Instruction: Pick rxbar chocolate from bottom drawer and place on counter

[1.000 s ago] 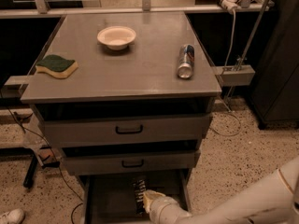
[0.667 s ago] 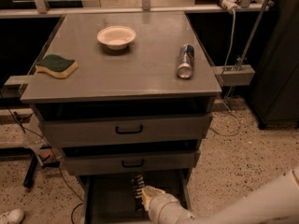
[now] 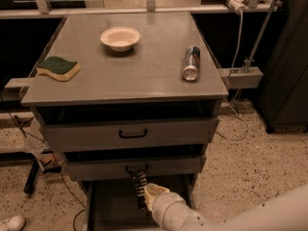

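Up out of the bottom drawer (image 3: pixel 109 207) | gripper (image 3: pixel 139 190) rising, its grip: shut on the rxbar chocolate | you lift slow and straight.

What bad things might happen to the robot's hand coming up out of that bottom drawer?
1. The gripper is rising out of the bottom drawer, in front of the middle drawer. If it lifts straight up, it might bump that drawer's front.
2. The drawer is dark and the gripper is shut on the rxbar chocolate, so a bump may knock it loose.
3. The can lies on its side on the counter; a jolt could set it rolling.
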You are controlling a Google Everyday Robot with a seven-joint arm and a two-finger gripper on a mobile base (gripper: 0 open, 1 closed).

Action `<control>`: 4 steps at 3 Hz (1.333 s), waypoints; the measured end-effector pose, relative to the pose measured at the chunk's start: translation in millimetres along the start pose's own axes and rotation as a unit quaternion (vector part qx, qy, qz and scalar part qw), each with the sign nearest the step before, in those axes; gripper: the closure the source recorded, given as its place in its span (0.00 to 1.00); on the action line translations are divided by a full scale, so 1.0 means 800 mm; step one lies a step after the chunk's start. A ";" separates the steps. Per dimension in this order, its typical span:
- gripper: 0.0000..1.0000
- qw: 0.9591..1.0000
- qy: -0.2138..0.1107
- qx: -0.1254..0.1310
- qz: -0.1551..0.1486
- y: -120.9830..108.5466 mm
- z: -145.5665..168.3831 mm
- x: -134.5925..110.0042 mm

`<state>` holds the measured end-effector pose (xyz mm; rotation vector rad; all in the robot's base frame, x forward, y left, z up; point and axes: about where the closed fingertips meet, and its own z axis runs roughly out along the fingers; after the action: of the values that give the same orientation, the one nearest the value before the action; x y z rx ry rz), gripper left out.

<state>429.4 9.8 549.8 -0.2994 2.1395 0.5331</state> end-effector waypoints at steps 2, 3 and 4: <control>1.00 0.999 -0.038 -0.001 -0.029 0.031 -0.062 -0.094; 1.00 0.996 -0.061 0.005 -0.063 0.047 -0.087 -0.155; 1.00 0.996 -0.061 0.005 -0.063 0.047 -0.087 -0.156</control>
<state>437.1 12.2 697.4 -0.3845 1.9896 0.4551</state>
